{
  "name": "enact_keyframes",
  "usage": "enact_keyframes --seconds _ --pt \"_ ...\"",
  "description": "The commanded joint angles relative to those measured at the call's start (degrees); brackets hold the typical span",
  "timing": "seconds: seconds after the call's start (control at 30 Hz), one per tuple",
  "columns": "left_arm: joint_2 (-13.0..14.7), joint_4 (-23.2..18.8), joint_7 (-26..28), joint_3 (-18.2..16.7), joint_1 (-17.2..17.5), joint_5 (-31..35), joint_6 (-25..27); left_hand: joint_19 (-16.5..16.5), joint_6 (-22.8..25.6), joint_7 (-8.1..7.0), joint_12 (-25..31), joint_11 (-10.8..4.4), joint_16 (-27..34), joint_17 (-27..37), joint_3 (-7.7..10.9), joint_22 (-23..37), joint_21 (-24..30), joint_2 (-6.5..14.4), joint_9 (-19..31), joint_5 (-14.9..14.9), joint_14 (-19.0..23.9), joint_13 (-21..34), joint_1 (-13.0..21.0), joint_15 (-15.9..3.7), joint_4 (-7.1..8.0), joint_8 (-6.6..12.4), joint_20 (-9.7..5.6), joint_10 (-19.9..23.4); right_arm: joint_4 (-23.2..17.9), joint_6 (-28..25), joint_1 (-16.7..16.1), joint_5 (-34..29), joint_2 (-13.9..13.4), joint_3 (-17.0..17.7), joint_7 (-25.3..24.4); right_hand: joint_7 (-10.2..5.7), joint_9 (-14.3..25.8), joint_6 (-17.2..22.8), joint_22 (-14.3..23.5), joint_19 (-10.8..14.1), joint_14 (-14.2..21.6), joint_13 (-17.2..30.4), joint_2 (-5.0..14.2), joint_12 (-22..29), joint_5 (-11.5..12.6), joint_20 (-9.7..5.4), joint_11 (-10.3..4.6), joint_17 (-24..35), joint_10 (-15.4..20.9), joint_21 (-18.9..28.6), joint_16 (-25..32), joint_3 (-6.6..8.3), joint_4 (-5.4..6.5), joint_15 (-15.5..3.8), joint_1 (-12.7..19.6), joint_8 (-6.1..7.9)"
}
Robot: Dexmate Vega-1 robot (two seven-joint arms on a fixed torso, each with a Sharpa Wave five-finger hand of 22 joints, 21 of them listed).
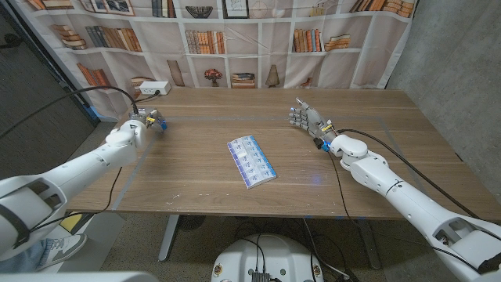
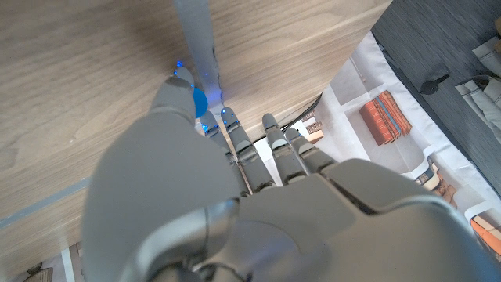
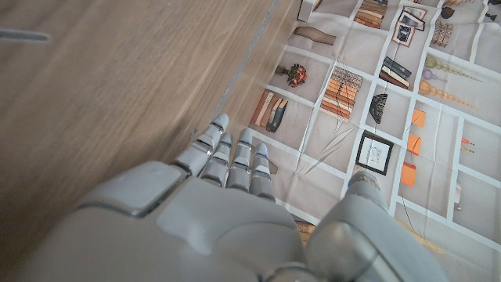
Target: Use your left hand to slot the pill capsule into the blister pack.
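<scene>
A blue pill capsule [image 2: 199, 102] sits between the left hand's fingers near the desk's [image 1: 196, 188] left edge, well apart from the blister pack [image 1: 252, 162] lying mid-desk (angled toward the front edge). The right hand [image 1: 308, 119] stands near the far right, fingers spread, holding nothing.

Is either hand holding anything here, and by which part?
The left hand has a small blue capsule at its fingertips; whether it is gripped yet, and by which part, cannot be told. The right hand holds nothing.
</scene>
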Motion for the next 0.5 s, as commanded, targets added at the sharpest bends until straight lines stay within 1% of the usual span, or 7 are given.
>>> enact_keyframes --seconds 0.03,0.07,0.2,0.5 --pt "-0.8 1.6 1.2 0.7 -0.7 -0.3 -1.4 0.1 0.5 -0.10 0.0 -0.01 0.4 0.2 0.11 0.1 0.3 0.0 0.1 0.0 0.2 0.1 0.6 -8.53 0.32 0.04 -0.35 0.3 -1.0 -0.6 -0.7 0.1 -0.5 0.2 -0.4 -0.04 0.2 0.3 0.1 0.6 0.5 0.1 0.54 -0.1 0.2 -0.67 0.03 0.1 0.4 -0.2 -0.1 -0.21 0.04 0.14 -0.1 -0.30" --pt "-0.9 1.7 1.8 0.6 -0.6 -0.5 -1.7 0.1 0.5 -0.10 0.0 -0.01 0.4 0.2 0.10 0.1 0.4 0.0 0.1 0.0 0.2 0.1 0.6 -8.53 0.33 0.04 -0.16 0.3 -1.0 -0.4 -0.7 0.1 -0.4 0.2 -0.4 -0.01 0.2 0.3 0.1 0.6 0.5 0.1 0.55 -0.2 0.2 -0.67 -0.02 0.1 0.4 -0.2 -0.2 -0.22 0.03 0.18 -0.1 -0.30" --pt "-1.0 2.0 1.8 0.8 -0.7 -0.6 -2.1 0.1 0.5 -0.10 -0.1 -0.01 0.4 0.2 0.08 0.1 0.4 0.0 0.1 0.0 0.2 0.1 0.6 -8.51 0.36 0.02 0.02 0.3 -0.8 -0.3 -0.7 0.1 -0.3 0.2 -0.5 -0.01 0.2 0.3 0.1 0.7 0.5 0.2 0.55 -0.2 0.2 -0.68 0.09 0.1 0.5 -0.2 -0.2 -0.24 0.01 0.15 -0.1 -0.30" --pt "-1.0 2.8 2.6 0.5 -0.6 -1.3 -2.4 0.2 1.2 -0.04 -0.1 -0.01 0.7 0.2 0.11 0.1 0.4 0.3 0.1 -0.1 0.8 0.1 0.7 -8.50 0.48 0.28 0.07 0.6 -0.2 -0.5 -0.1 -0.1 0.1 -0.2 -0.4 -0.03 0.2 0.3 0.1 0.7 0.6 0.2 0.55 -0.4 0.2 -0.57 0.06 0.1 0.6 -0.2 -0.2 -0.27 -0.03 0.18 -0.1 -0.33"
